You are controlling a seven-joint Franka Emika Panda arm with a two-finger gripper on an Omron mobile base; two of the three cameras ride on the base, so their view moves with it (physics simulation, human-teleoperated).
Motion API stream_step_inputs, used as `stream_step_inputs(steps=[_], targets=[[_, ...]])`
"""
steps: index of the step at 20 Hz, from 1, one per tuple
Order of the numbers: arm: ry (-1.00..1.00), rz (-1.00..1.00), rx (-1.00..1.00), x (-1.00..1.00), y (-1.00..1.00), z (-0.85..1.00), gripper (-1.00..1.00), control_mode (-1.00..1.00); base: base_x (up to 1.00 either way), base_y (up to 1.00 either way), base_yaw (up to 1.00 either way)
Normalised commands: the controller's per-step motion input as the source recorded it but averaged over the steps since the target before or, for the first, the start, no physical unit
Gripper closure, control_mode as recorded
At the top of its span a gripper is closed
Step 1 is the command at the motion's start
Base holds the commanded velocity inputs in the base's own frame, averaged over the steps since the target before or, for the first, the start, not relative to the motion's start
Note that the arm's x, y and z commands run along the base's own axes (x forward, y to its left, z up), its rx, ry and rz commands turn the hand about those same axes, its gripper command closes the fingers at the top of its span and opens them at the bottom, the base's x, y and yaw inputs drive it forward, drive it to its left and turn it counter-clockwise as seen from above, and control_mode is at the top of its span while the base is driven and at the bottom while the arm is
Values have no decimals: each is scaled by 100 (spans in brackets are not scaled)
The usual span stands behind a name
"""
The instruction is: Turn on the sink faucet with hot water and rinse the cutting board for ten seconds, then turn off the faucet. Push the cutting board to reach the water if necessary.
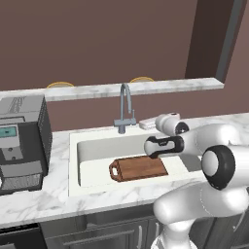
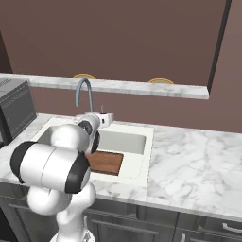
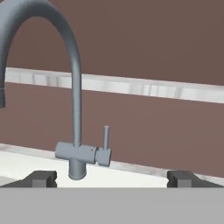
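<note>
Tool (image 3: 111, 178) fingers stand wide apart and hold nothing, their two dark tips flanking the base post of the sink faucet (image 3: 77, 109) in the hand view, with the small side lever (image 3: 105, 139) standing upright between them, a little right of the post. From the left base view the tool (image 1: 145, 124) sits over the back rim of the sink (image 1: 73, 160), just right of the faucet, short of touching it as far as I can judge; the depth is hard to read from behind the arm.

No water runs from the spout, so the step in hand is opening the faucet on the hot side. To do it well, the tool should close in level until the lever lies squarely between the fingers, then narrow the gap so one finger bears on the lever's upper part, where a push turns it most easily. Which way gives hot cannot be read from these pictures.

The cutting board (image 1: 141, 168) lies flat on the basin floor, toward the front wall and right of centre, its handle pointing to the left end. The spout's mouth looks to hang behind and left of the board, so a push toward the back-left may be needed once the stream shows where it lands.
</note>
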Motion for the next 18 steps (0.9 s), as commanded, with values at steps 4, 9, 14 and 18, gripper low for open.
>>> stream_step_inputs(steps=[4, 9, 14, 18], targets=[[0, 0, 0, 18, 0, -7, -100, -100, 0, 0, 0], [0, 0, 0, 20, 0, -9, -100, -100, 0, 0, 0], [0, 0, 0, 16, 0, -2, -100, -100, 0, 0, 0], [0, 0, 0, 7, 2, 0, -100, -100, 0, 0, 0]])
